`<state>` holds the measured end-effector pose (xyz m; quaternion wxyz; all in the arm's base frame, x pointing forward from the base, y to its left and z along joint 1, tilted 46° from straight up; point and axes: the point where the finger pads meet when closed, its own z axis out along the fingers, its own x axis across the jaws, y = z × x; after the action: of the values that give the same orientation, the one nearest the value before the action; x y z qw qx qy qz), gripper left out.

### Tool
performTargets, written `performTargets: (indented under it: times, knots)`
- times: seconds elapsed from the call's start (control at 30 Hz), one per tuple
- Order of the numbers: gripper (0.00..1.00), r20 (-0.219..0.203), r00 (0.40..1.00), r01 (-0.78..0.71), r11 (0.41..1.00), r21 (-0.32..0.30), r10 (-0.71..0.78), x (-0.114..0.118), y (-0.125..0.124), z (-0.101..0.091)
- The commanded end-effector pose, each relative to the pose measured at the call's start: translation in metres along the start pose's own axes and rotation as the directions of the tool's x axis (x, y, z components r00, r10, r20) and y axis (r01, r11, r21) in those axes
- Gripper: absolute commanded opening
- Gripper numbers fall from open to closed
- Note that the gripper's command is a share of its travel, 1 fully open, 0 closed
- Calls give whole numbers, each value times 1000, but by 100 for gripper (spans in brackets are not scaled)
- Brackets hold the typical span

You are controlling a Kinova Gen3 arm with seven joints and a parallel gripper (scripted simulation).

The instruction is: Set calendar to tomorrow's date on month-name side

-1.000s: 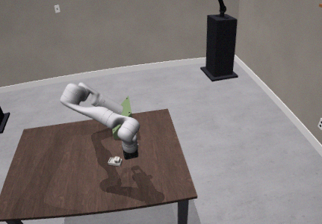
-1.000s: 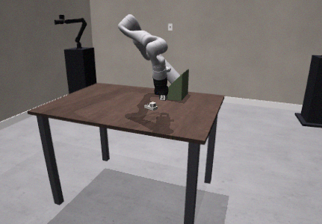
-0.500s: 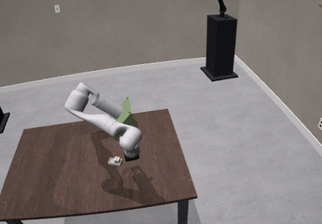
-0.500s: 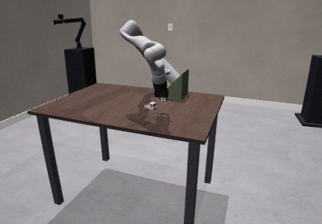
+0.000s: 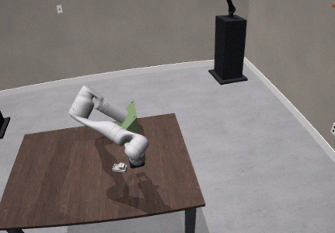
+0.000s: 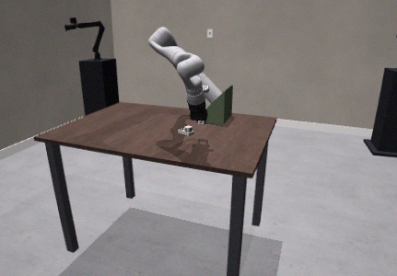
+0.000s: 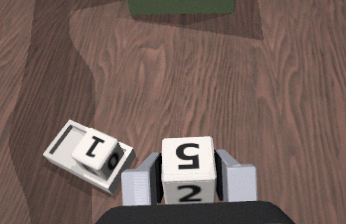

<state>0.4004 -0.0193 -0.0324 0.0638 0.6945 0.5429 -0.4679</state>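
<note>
The white tray (image 5: pixel 114 170) (image 6: pixel 180 132) (image 7: pixel 80 173) holds 1 cube (image 5: pixel 122 165) (image 6: pixel 189 128) (image 7: pixel 95 148); the other cube (image 7: pixel 188 159), showing 5 and 2, sits between the jaws.

The table (image 5: pixel 58 182) (image 6: pixel 138 133) (image 7: pixel 179 100) looks like brown wood, the cubes (image 7: pixel 188 155) smooth and matt.

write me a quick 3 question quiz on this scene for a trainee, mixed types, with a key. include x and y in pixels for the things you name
1. Multiple choice: which digit is on the face of the held cube (image 6: pixel 201 122) (image 7: pixel 188 159) that is higher up in the wrist view?
a) 1
b) 5
c) 8

2. True or false: the tray (image 5: pixel 116 171) (image 6: pixel 182 132) (image 7: pixel 76 172) has two cubes in it.

3. Fill in: the top of the tray cube (image 5: pixel 121 165) (image 6: pixel 188 128) (image 7: pixel 95 149) shows the digit ___, and the gripper (image 5: pixel 137 165) (image 6: pixel 200 121) (image 7: pixel 188 168) is closed on the ___ cube.

Key: 1 b; 2 false; 3 1, held
</note>
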Motion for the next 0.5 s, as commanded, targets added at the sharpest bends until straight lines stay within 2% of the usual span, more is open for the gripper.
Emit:
performTargets:
  times: [0.0, 0.47]
  knots:
    - [57, 0, 1000, -4, 1000, 19, 4, 2, 3, 2]
    - [57, 0, 1000, -4, 987, 160, 4, 2, 5, 2]
